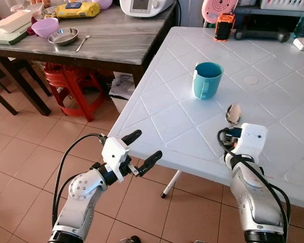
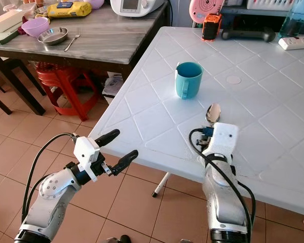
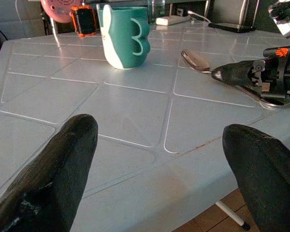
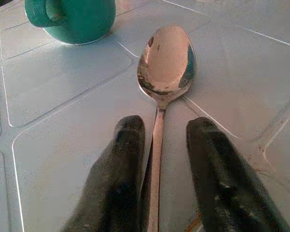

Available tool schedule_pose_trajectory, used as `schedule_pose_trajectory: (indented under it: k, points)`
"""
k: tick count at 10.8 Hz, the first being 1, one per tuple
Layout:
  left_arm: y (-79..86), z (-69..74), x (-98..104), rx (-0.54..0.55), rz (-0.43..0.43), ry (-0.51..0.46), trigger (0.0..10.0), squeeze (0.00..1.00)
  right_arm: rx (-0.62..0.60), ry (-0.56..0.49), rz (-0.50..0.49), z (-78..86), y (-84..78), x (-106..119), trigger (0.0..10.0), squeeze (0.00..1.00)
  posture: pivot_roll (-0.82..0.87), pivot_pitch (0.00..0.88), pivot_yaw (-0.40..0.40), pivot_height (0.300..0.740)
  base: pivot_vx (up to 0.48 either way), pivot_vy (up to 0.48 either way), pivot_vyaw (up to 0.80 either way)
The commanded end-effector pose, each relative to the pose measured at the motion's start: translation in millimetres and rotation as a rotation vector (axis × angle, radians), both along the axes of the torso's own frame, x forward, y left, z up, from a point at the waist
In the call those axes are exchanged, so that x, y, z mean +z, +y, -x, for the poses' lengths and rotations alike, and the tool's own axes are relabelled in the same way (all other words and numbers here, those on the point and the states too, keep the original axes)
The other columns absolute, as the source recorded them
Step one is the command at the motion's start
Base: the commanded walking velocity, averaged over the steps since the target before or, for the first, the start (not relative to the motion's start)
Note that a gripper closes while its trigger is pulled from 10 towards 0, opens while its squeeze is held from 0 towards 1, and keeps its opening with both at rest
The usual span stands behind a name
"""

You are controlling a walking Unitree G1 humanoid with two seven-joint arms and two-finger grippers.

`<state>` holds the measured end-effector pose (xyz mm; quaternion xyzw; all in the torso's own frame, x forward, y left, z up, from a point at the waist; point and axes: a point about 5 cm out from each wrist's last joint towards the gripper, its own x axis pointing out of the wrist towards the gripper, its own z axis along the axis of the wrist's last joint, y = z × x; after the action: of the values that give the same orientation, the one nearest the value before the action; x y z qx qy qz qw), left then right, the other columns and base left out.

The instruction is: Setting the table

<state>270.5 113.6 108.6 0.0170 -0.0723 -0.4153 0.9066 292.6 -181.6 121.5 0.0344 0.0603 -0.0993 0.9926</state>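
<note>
A white plastic table (image 1: pixel 273 81), its top moulded in diamond panels, stands on a terracotta tile floor (image 1: pixel 25 136) beside a dark wooden table (image 1: pixel 116 38). On the wooden table note the steel bowl (image 1: pixel 63 36), the fork (image 1: pixel 83 42) just beside it and the purple bowl (image 1: pixel 45 27); these are presumably stock for further place settings.

On the white table you see a teal mug (image 1: pixel 207 80), upright, handle toward the robot. Near it, on the robot's side and apart from it, lies the spoon (image 4: pixel 165 60), bowl pointing away from the robot, handle running back toward the table edge.

Your right gripper (image 4: pixel 159 145) is low over the table with its two fingers (image 4: pixel 125 164) parted, one on each side of the spoon handle. Whether either pad touches the handle cannot be made out, and the spoon rests flat on the surface. This reads as the picking up of the spoon.

Your left gripper (image 1: pixel 137 148) hangs off the near table corner over the floor, fingers wide apart and holding nothing, clear of the working arm.

An orange-and-black device (image 1: pixel 225 26) stands at the far edge.
</note>
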Motion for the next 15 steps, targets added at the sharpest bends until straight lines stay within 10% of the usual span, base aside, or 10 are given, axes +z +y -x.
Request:
schedule_pose_trajectory:
  k: [1,11,15]
  points:
    - [3.6,-0.2,2,0.002,-0.023,-0.009,10.0,0.00,-0.030,0.100,-0.052,6.8,-2.5,-20,0.0,0.00,-0.10,0.142,0.126,0.740,0.000,0.000,0.00]
    - [5.2,-0.1,1,-0.010,-0.047,-0.001,10.0,0.00,0.026,0.189,-0.143,3.3,-1.9,-28,0.0,0.00,-0.10,0.136,0.133,0.740,0.000,0.000,0.00]
    - [5.0,-6.4,7,0.036,-0.015,-0.024,10.0,0.00,0.054,-0.183,-0.133,-5.5,7.3,36,0.0,0.00,-0.10,0.125,0.132,0.740,0.000,0.000,0.00]
